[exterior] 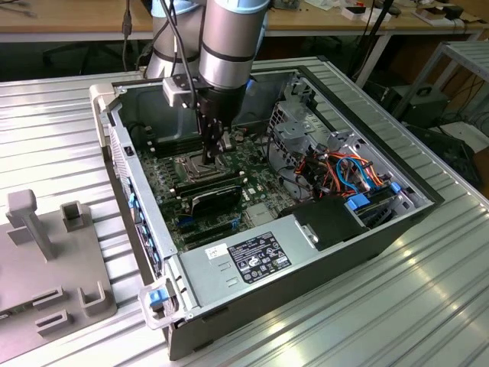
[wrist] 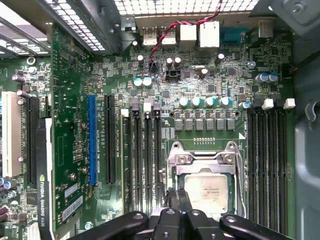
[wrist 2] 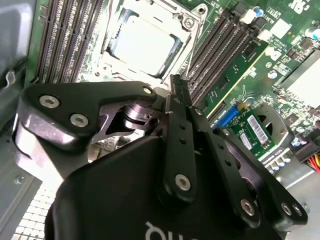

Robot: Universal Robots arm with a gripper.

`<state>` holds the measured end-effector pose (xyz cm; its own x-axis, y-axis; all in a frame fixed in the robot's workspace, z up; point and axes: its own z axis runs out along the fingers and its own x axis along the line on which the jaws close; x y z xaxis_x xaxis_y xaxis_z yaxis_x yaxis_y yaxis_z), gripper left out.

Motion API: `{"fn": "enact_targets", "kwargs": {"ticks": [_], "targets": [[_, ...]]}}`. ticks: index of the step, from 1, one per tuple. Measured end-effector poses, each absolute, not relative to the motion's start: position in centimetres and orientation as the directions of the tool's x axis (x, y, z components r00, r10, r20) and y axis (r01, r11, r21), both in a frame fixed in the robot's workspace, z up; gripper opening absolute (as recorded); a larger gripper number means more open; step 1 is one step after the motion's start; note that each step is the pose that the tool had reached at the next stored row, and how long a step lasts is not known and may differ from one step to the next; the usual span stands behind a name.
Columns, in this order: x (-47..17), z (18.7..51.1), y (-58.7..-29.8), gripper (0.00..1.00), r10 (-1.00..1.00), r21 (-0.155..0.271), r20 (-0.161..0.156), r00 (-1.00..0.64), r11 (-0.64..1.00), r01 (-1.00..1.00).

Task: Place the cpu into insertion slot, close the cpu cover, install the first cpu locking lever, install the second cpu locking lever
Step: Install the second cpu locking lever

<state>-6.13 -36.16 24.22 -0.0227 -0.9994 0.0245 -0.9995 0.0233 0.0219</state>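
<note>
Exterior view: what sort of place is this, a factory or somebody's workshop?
Most likely a robotics lab or workshop: a robot arm reaches into an open computer case on a ribbed metal table, with wooden workbenches and trailing cables behind.

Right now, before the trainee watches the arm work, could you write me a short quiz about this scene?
1. True or false: the cpu lies in the insertion slot.
2. The gripper is: A open wide; B shut; C holding a screwdriver.
3. Fill in: the motherboard is coloured ____.
Key: 1 true; 2 B; 3 green.
</note>
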Motion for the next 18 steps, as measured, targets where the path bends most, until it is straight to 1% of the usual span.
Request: {"fn": "enact_targets", "kwargs": {"ticks": [11,18], "targets": [[-6.8,24.1,-36.7,0.11,-0.999,0.022,0.027,-0.020,0.020,-1.000],[-7.3,22.9,-36.7,0.11,-0.999,0.023,0.027,-0.019,0.020,-1.000]]}}
